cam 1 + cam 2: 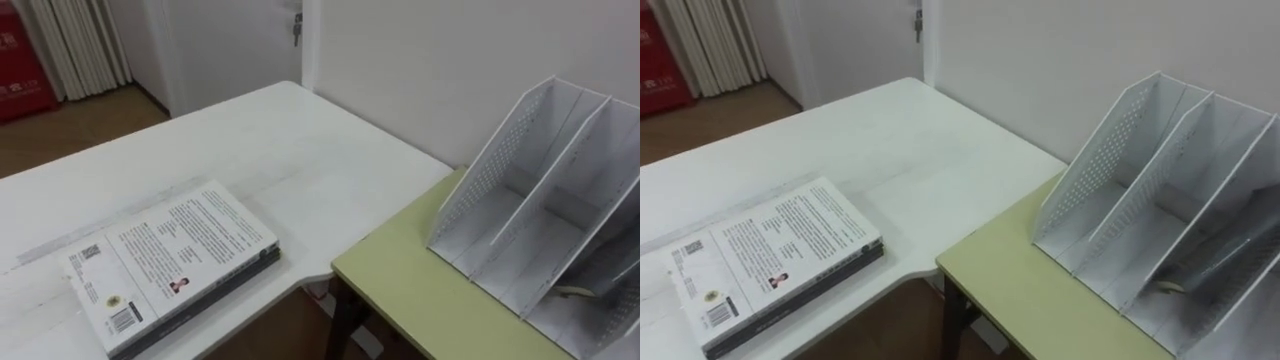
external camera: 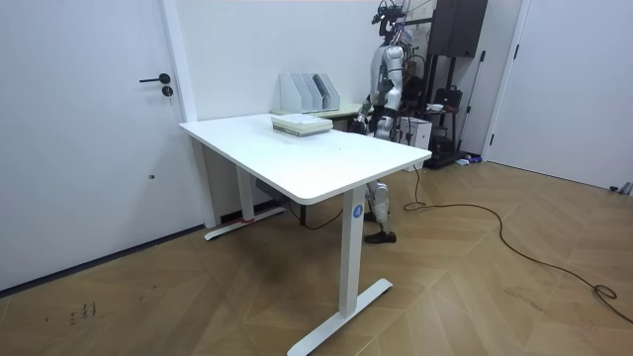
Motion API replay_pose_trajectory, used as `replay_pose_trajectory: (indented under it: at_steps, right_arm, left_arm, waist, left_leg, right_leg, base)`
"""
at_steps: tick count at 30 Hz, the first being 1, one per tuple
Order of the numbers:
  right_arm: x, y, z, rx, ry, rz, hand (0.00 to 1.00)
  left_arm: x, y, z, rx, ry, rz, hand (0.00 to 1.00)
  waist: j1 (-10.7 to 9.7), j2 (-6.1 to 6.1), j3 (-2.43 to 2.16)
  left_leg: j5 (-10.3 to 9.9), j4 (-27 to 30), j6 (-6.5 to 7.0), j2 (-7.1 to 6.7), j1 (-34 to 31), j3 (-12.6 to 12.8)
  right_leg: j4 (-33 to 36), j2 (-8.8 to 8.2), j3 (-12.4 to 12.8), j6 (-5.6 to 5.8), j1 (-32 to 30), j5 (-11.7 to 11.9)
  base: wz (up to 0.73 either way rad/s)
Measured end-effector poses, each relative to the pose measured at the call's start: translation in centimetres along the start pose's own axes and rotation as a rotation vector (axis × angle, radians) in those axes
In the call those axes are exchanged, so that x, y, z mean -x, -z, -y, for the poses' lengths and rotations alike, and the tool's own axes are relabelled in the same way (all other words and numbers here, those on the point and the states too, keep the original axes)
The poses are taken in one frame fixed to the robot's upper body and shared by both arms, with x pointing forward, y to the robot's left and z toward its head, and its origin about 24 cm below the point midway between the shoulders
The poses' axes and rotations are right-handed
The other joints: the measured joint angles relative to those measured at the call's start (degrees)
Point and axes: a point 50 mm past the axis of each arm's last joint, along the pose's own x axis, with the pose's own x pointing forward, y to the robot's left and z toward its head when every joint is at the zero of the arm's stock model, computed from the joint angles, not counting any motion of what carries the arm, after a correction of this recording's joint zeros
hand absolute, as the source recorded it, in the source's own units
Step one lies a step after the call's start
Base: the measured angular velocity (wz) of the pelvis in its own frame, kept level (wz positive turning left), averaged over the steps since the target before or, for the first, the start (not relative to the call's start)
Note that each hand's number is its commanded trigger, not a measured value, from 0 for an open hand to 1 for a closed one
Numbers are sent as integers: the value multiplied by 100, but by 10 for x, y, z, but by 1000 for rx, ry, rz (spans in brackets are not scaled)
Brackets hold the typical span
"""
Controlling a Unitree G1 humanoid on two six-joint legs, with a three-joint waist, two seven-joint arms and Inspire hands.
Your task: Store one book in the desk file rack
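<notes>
Nearest us a white-covered book (image 1: 170, 265) lies flat, back cover and barcode up, on top of a darker book (image 1: 262, 262). The pair sits at the near edge of the white tabletop (image 1: 260, 130), close to its near right corner. Just beside that corner stands a lower green table (image 1: 400, 275), and on it, against the wall, the white perforated file rack (image 1: 540, 210) with its slanted compartments open towards us. The book is well apart from the rack. In the room view the robot stands at the tabletop's far right end, its left hand (image 2: 363, 121) held low before its body. The hand is clear of the book, and we cannot tell how it is set.
</notes>
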Motion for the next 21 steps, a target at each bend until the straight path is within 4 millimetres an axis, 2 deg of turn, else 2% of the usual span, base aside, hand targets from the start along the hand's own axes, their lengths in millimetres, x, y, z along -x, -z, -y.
replay_pose_trajectory:
  at_steps: [1,5,10,16,21]
  right_arm:
    - [0,2,3,-5,56,-7,0]
    - [1,17,13,-8,259,-88,0]
    - [-4,26,13,-79,471,-61,0]
    - [-8,34,10,-127,626,-55,0]
    - [-8,36,9,-144,691,-57,0]
  left_arm:
    - [0,-1,0,0,-5,1,0]
    - [0,5,-2,14,-38,-11,0]
    - [1,13,-3,30,-85,-14,0]
    - [0,19,-1,51,-116,-14,0]
    - [0,22,0,53,-149,-11,0]
  waist:
    - [-19,34,-10]
    - [-35,65,8]
    - [-270,91,17]
    - [-357,147,-1]
    - [-423,176,-12]
  left_leg:
    - [0,0,0,-1,-1,0]
    - [1,2,0,-3,82,21]
    - [1,-35,0,-13,105,10]
    - [1,-78,0,-20,115,13]
    - [1,-70,0,-32,155,10]
  right_leg:
    - [-10,2,1,1,22,-1]
    - [0,3,19,5,61,-5]
    - [-81,17,89,23,90,-28]
    - [-80,36,147,32,88,-15]
    - [-99,23,150,36,81,-18]
  base:
    - [4]
    - [-1]
    - [1]
    - [-6]
    - [-2]
